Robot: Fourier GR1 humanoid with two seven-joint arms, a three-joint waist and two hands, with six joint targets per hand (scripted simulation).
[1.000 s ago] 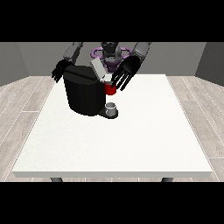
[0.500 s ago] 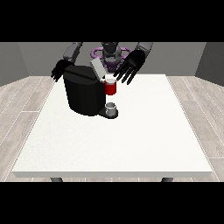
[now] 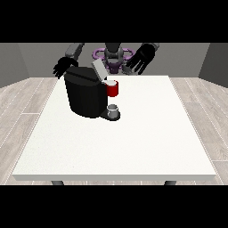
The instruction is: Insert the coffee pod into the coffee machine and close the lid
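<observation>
The black coffee machine (image 3: 87, 95) stands on the left half of the white table (image 3: 147, 138), with its grey lid (image 3: 98, 70) tilted up and open. A red thing at the machine (image 3: 112, 88) sits at its front head. On the machine's base rests a small grey thing (image 3: 113, 109); I cannot tell whether it is the pod. The hand at the view's right (image 3: 141, 57) hovers above and to the right of the machine, fingers spread and holding nothing. The hand at the view's left (image 3: 63, 67) hangs behind the machine's left top corner, fingers relaxed.
The robot's torso (image 3: 113, 55) stands behind the table's far edge. Wooden floor surrounds the table, and grey walls close the back.
The hand at the view's right has lifted up and away from the red thing, moving to the right. The hand at the view's left has barely moved.
</observation>
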